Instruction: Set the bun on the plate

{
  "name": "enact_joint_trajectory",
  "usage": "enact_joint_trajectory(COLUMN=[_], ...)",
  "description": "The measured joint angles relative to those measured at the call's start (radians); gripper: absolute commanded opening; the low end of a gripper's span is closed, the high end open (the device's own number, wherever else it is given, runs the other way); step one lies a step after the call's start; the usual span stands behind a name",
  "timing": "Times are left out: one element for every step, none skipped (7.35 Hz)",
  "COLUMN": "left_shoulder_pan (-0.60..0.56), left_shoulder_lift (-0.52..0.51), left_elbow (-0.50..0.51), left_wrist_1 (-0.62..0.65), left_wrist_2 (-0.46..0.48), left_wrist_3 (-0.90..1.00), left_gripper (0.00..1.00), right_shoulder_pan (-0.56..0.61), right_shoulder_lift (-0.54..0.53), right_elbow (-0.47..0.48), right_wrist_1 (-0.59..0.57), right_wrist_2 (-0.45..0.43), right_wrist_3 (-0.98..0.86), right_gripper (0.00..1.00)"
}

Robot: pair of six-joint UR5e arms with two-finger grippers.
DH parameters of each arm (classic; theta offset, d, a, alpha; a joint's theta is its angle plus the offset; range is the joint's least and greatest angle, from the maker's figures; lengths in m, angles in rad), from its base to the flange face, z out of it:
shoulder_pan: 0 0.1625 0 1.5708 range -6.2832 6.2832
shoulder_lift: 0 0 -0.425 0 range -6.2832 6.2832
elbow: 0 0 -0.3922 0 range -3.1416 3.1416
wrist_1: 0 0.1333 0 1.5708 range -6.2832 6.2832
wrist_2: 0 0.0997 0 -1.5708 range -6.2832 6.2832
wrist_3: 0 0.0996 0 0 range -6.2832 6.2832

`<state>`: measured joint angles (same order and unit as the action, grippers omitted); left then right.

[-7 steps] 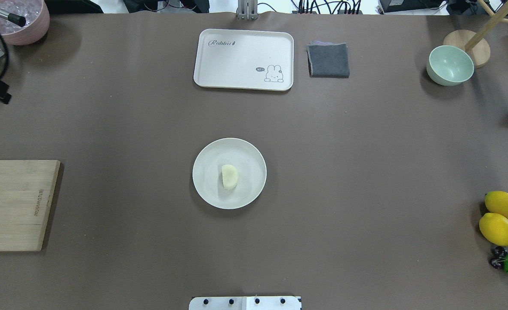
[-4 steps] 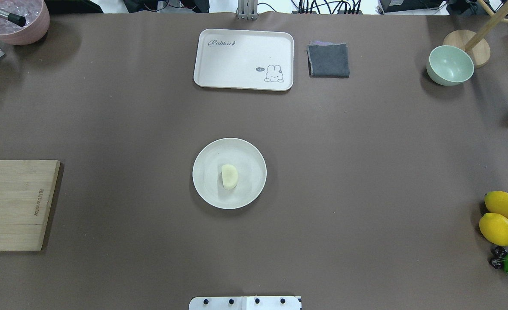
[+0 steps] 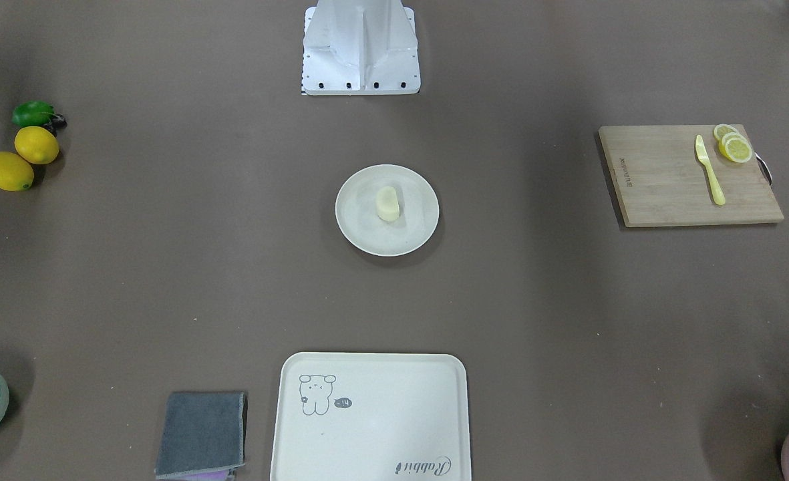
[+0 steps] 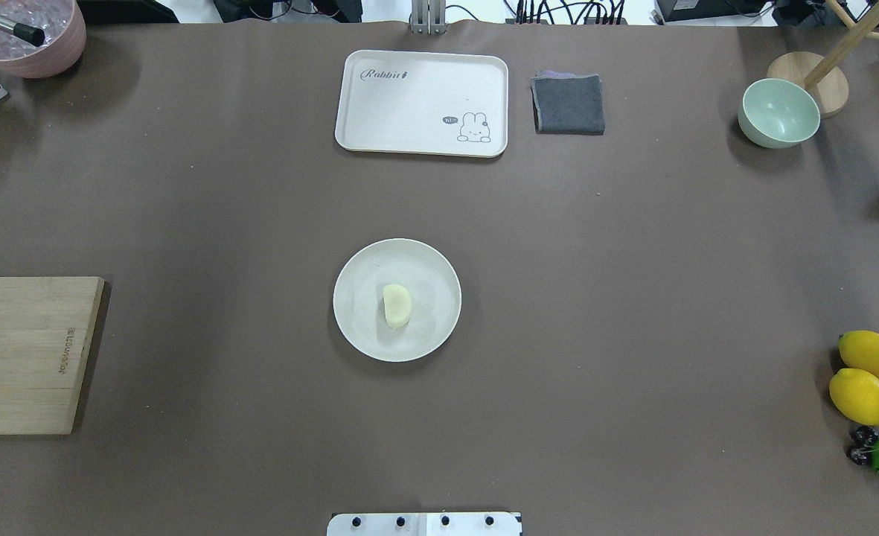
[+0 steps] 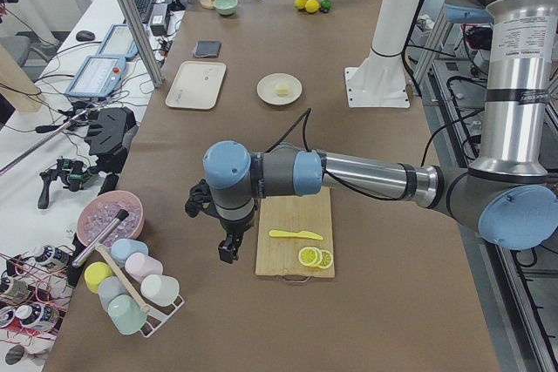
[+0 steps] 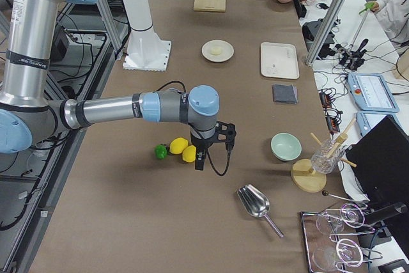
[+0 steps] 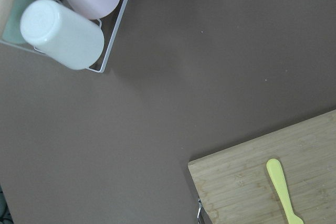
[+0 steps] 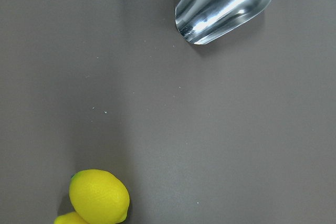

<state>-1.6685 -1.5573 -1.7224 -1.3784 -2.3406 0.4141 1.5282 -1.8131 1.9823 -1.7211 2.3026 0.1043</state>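
Left gripper (image 5: 227,254) hangs above the bare brown table (image 5: 174,154), just at 9 o'clock of the rectangular wooden cutting board (image 5: 292,215) in the exterior left view. It touches nothing and carries nothing that I can see. It shows only in that side view, so I cannot tell how wide its jaws stand. A second ago a dark part of this arm intruded at the 9 o'clock edge of the overhead view; that edge no longer shows it, so the arm has drawn back from the middle of the table. The small, pale cream-white rounded bun (image 4: 397,305) has not shifted. It lies on the round, shallow cream-white plate (image 4: 439,275), near its centre and a touch toward 6 o'clock, with nothing on it. I judge the placing done, with only the retreat left. The right gripper (image 6: 199,163) hangs at 3 o'clock of the whole yellow lemons (image 6: 179,145), apparently empty, its opening likewise impossible to tell.
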Motion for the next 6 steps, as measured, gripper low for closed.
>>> enact_joint_trajectory(left_shoulder_pan=[-0.005, -0.008, -0.009, -0.009, -0.009, -0.007], left_shoulder_lift=[0.027, 0.055, 0.076, 0.092, 0.096, 0.096], left_elbow=[-0.004, -0.003, 0.011, 0.038, 0.053, 0.06], left_wrist_1=[-0.008, -0.032, -0.069, -0.093, -0.101, -0.101], left_wrist_2=[-0.011, -0.014, -0.016, -0.018, -0.018, -0.016], left_wrist_3=[-0.003, -0.004, -0.005, -0.007, -0.033, -0.123], left_gripper=[0.97, 0.97, 0.97, 0.97, 0.97, 0.97], right_shoulder_pan=[0.001, 0.002, 0.002, 0.003, 0.003, 0.003], right_shoulder_lift=[0.0, 0.0, 0.0, -0.001, -0.002, -0.003], right_elbow=[0.0, 0.0, 0.0, 0.0, 0.0, 0.001], right_wrist_1=[0.0, 0.0, 0.0, 0.0, 0.0, 0.0], right_wrist_2=[0.0, 0.0, 0.001, 0.001, 0.001, 0.002], right_wrist_3=[0.0, 0.0, 0.0, 0.0, 0.0, 0.0], right_gripper=[1.0, 1.0, 1.0, 1.0, 1.0, 1.0])
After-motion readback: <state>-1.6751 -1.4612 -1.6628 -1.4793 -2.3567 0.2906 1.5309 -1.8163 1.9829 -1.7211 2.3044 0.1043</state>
